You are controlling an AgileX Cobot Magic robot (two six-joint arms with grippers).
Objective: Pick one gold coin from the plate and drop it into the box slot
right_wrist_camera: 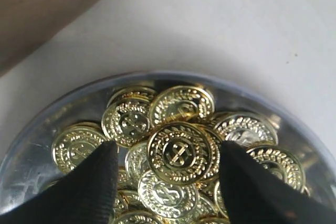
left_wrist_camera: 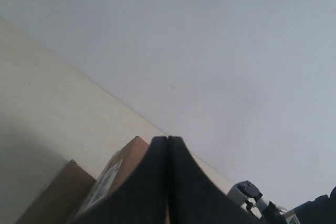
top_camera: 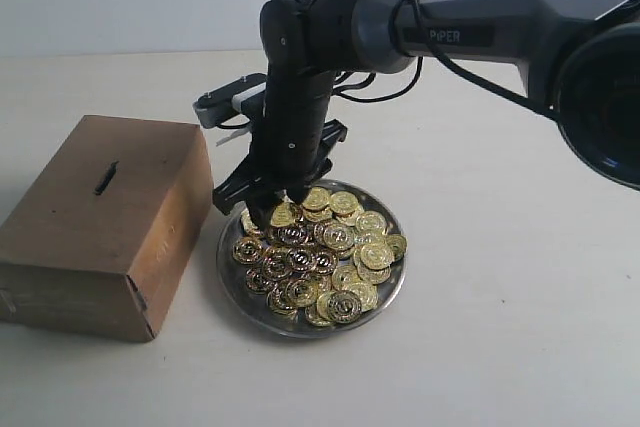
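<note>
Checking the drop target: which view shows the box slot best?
The exterior view: the box slot shows whole on the box top. The left wrist view shows only a box side, the right wrist view a brown corner; no slot.

Exterior: down over the table [top_camera: 500, 347]. Right wrist: close above the plate [right_wrist_camera: 37, 129], shared with exterior. Left wrist: tilted upward.

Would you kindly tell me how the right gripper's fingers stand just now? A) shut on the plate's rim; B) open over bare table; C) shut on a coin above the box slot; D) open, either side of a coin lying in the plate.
D: the right gripper is down at the plate, and its fingers stand apart, flanking a gold coin on the pile.
</note>
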